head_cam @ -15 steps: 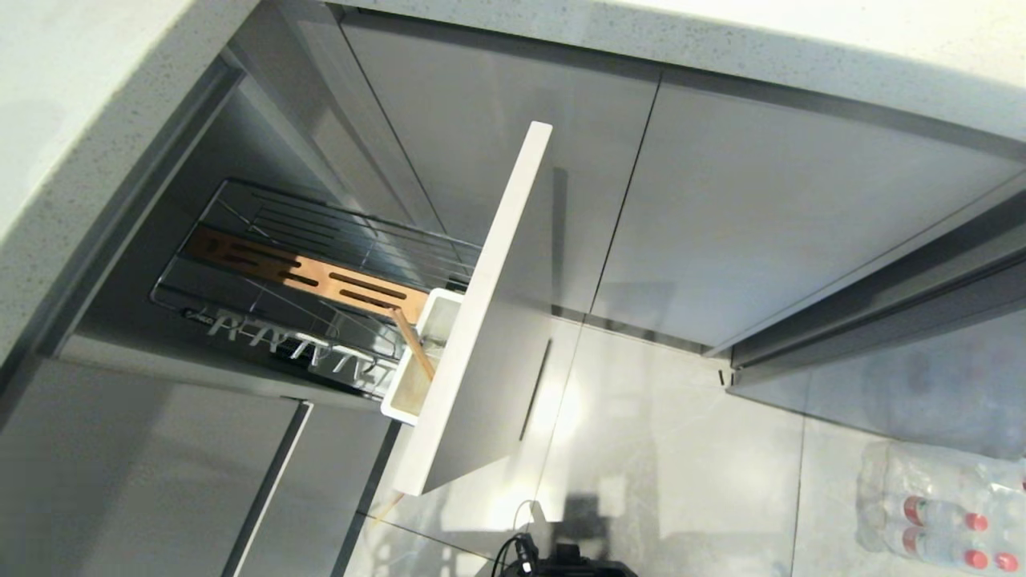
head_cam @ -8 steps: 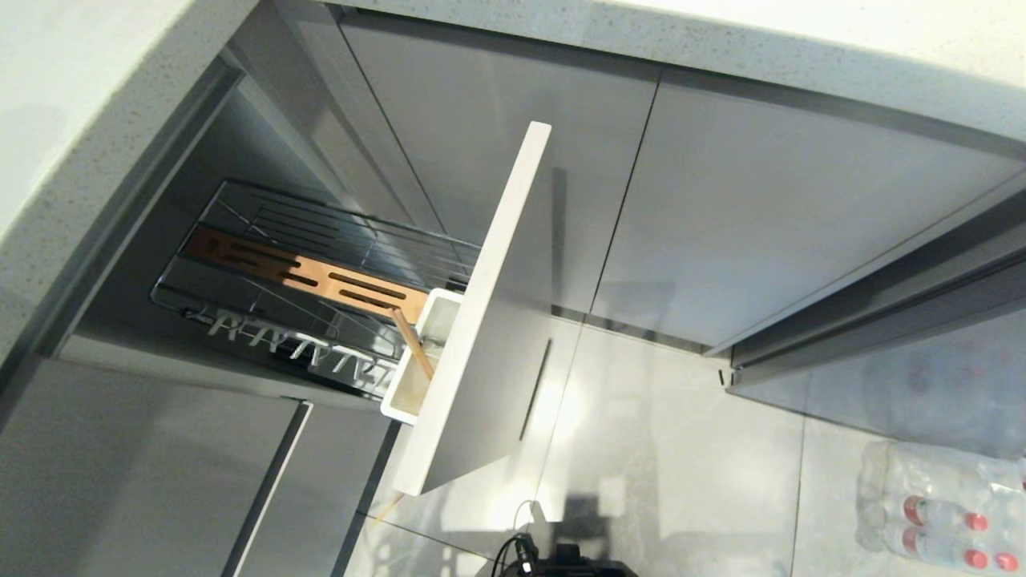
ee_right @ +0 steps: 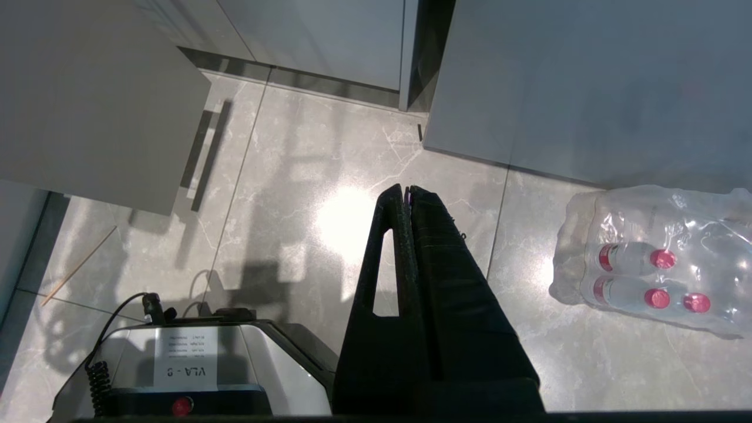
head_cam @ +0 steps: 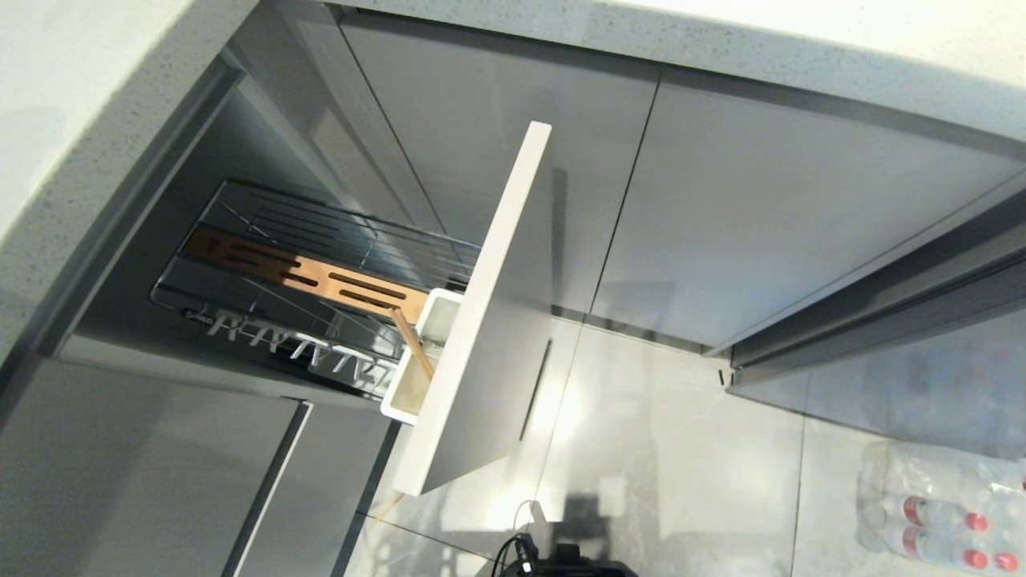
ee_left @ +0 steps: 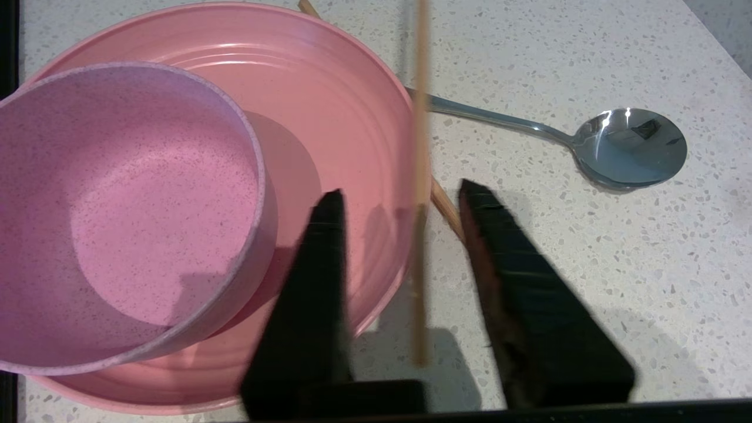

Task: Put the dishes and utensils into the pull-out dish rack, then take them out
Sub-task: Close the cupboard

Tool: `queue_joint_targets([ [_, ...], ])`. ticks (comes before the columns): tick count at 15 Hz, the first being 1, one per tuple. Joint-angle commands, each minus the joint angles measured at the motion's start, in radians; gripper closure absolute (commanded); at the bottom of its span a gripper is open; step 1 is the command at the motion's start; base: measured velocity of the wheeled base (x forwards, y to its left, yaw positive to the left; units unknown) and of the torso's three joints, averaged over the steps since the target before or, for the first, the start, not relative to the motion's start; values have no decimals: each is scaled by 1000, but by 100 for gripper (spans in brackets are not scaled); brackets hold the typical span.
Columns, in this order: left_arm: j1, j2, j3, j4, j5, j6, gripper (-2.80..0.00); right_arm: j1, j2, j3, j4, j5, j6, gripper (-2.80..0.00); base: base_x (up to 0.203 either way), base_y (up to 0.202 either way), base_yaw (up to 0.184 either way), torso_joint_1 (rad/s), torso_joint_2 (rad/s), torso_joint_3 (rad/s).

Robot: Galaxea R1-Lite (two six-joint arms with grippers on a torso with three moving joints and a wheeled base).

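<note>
— Where do we stand with the left gripper [ee_left: 400,189]?

— Our jaws are apart and clamp nothing. A thin wooden chopstick [ee_left: 420,117] hangs blurred in the gap, touching neither finger as far as we can tell.

— And around the claw?

— Another stick [ee_left: 446,207] lies just past the fingertips, tucked under the rim of the pink plate [ee_left: 352,88]. The matte speckled bowl [ee_left: 147,205] sits on that plate off to one side. The polished spoon [ee_left: 628,147] rests beyond the other finger on the stone counter [ee_left: 587,264].

— How will they handle?

— We judge the sticks light, stiff and apt to roll: pinch them mid-length. The spoon looks slick, so we should take its handle.

— The rack [head_cam: 321,240]?

— Pulled out and away from this claw, with one stick [head_cam: 413,343] in its white cup [head_cam: 437,316]. Our right gripper [ee_right: 407,191] hangs clenched over the floor.
</note>
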Motion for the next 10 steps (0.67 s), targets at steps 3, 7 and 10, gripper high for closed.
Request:
queue_joint_targets([
  [3,0,-5,-4,-1,3,-2,-280,0,1,0,0,0,1,0,0,0,0,0,0,0],
  [7,2,-14,-8,-2,3,1,-280,0,0,0,0,0,0,0,0,0,0,0,0,0],
  [10,2,-25,-21,-2,3,6,-280,0,0,0,-1,0,0,0,0,0,0,0,0,0],
])
